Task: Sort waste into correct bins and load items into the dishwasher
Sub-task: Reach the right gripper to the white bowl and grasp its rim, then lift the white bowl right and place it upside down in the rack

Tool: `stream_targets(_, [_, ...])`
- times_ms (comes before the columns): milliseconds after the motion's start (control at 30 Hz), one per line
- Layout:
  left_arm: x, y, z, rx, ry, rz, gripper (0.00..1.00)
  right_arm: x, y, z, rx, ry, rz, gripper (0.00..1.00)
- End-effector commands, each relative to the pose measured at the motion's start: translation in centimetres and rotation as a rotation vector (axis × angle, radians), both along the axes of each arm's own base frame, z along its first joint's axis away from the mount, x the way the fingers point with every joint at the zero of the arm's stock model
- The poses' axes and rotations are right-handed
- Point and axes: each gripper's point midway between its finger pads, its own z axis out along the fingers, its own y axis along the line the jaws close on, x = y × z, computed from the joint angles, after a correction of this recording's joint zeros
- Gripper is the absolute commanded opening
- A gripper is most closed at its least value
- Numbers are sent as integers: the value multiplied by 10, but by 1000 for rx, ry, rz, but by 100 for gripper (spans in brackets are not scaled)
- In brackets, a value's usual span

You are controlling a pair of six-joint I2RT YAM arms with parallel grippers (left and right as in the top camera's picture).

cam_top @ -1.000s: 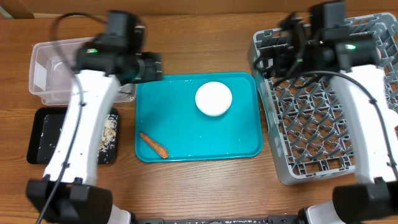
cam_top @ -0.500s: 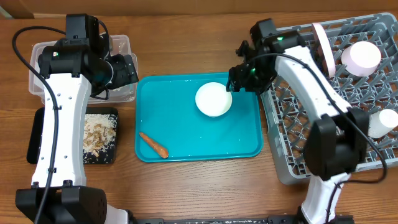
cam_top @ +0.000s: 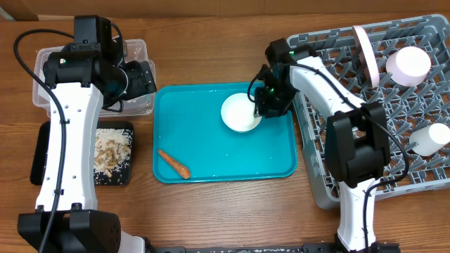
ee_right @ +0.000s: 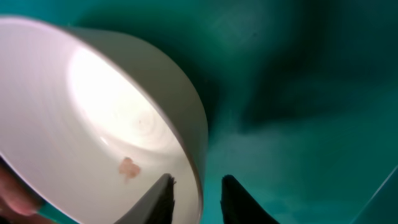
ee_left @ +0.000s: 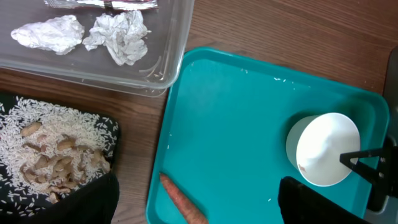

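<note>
The small white bowl (cam_top: 241, 112) (ee_right: 93, 106) stands on the teal tray (cam_top: 211, 144), a small pinkish smear inside it. My right gripper (cam_top: 259, 107) (ee_right: 198, 193) is closing on the bowl's right rim, one finger inside and one outside. An orange carrot (cam_top: 173, 164) (ee_left: 183, 200) lies near the tray's front left corner. My left gripper (cam_top: 144, 77) (ee_left: 199, 211) hangs open and empty above the tray's left edge. Crumpled white paper (ee_left: 118, 34) and a foil wrapper (ee_left: 106, 4) lie in the clear tub (cam_top: 49, 70). Beige food scraps (cam_top: 112, 149) fill the black tray (cam_top: 42, 158).
The grey dish rack (cam_top: 330, 140) stands at the right. It holds an upright pale pink plate (cam_top: 365, 53), a pink bowl (cam_top: 408, 63) and a white cup (cam_top: 429, 138). Bare wood runs along the table's front edge.
My right arm swung from over the rack down to the white bowl, and its jaws narrowed around the rim. The left arm drew back toward the tub, then stayed still.
</note>
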Motion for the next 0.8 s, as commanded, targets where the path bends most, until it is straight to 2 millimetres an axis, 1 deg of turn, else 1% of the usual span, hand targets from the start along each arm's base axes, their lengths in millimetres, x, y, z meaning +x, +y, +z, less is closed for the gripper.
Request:
stream_targets(0, [0, -3, 12, -12, -35, -2, 84, 2, -10, -8, -68, 5, -49, 15])
stream_targets(33, [0, -3, 12, -11, -35, -2, 84, 2, -10, -8, -68, 6, -53, 9])
stream_targets(100, [0, -3, 12, -11, -35, -2, 84, 1, -10, -2, -69, 8, -57, 6])
stream_targets(167, [0, -3, 12, -12, -35, -2, 84, 3, -12, 11, -64, -8, -61, 4])
stream_targets(233, [0, -3, 13, -11, -36, -1, 84, 9, -16, 33, -67, -60, -68, 4])
stream_targets(300, [1, -3, 13, -11, -37, -1, 84, 15, -19, 60, -69, -129, -64, 4])
stream_targets(367, [1, -3, 13, -11, -37, -2, 84, 20, -26, 94, -89, -224, -58, 4])
stream_targets(400, [1, -3, 13, -11, -37, -2, 84, 22, -32, 110, -116, -273, -66, 4])
stream_targets(433, [1, -3, 13, -11, -37, -2, 84, 25, -42, 128, -157, -335, -78, 4])
stream_targets(500, [1, -3, 13, -10, -39, -1, 84, 31, -67, 156, -269, -448, -113, 4])
stream_targets(567, [2, -3, 13, -10, -42, -1, 84, 37, -100, 180, -430, -552, -161, 4])
stream_targets(667, [3, -3, 14, -11, -47, -1, 84, 43, -152, 206, -713, -661, -323, 4])
stream_targets(767, [3, -3, 14, -10, -47, -2, 84, 43, -186, 219, -909, -734, -471, 4])
